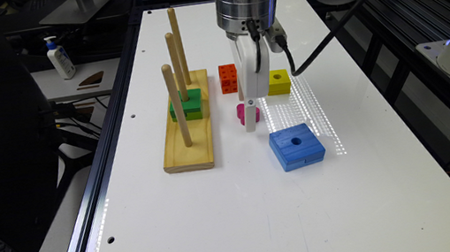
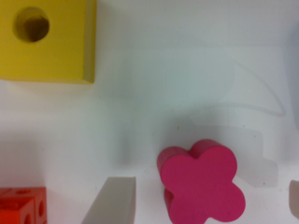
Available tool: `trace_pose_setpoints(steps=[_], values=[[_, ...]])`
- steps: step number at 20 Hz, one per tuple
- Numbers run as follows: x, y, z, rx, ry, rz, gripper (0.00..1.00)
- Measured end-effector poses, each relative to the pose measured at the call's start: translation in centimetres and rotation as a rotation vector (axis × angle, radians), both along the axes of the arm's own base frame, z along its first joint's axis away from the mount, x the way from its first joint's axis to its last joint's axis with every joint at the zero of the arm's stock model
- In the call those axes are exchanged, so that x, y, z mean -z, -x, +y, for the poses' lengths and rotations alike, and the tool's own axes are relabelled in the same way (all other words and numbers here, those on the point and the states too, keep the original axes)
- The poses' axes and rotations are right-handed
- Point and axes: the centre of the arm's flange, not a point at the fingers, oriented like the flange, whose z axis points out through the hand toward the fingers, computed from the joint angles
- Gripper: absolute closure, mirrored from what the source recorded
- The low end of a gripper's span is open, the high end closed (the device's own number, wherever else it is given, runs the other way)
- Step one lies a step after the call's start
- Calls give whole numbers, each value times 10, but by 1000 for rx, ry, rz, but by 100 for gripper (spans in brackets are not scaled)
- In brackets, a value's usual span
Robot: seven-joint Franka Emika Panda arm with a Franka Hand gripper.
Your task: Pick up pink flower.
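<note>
Wrist view: end effector (image 2: 205,200) spread, one finger (image 2: 112,200) just beside the pink flower (image 2: 202,186), the other finger at the frame edge on the flower's opposite side; nothing pinched yet.
Flower position: flat on the white worktop (image 1: 238,213), between the fingers but nearer one of them; not centred in the gap.
Exterior view: end effector (image 1: 251,115) low over the worktop, partly covering the pink flower (image 1: 241,113); finger spacing not readable from here.
Neighbours: orange cube (image 1: 228,78) far of the flower, yellow block (image 1: 278,81) far and to the exterior view's right, blue block (image 1: 297,146) near and right, peg board (image 1: 188,142) with green block (image 1: 186,104) to the left. All stand apart from the flower.
Step in hand (judgement): final lowering and closing on the flower.
Doing it well: centre the gap over the flower first; the near finger would otherwise likely push it sideways as it closes. Seat the pads across two opposite lobes, not in the notches, and low on the thick side wall.
Risk: a lobed outline may twist when squeezed.
View difference: wrist view gives the finger gap and offset; exterior view gives height and the wider layout.
</note>
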Motion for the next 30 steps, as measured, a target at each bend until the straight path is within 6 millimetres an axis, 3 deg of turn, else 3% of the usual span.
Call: trace_pose_setpoints(steps=[6, 7, 24, 30], values=[[16, 1, 0, 1, -2, 5, 0], [16, 1, 0, 1, -2, 5, 100], [15, 0, -1, 3, -2, 5, 100], [-17, -3, -1, 1, 3, -2, 100]])
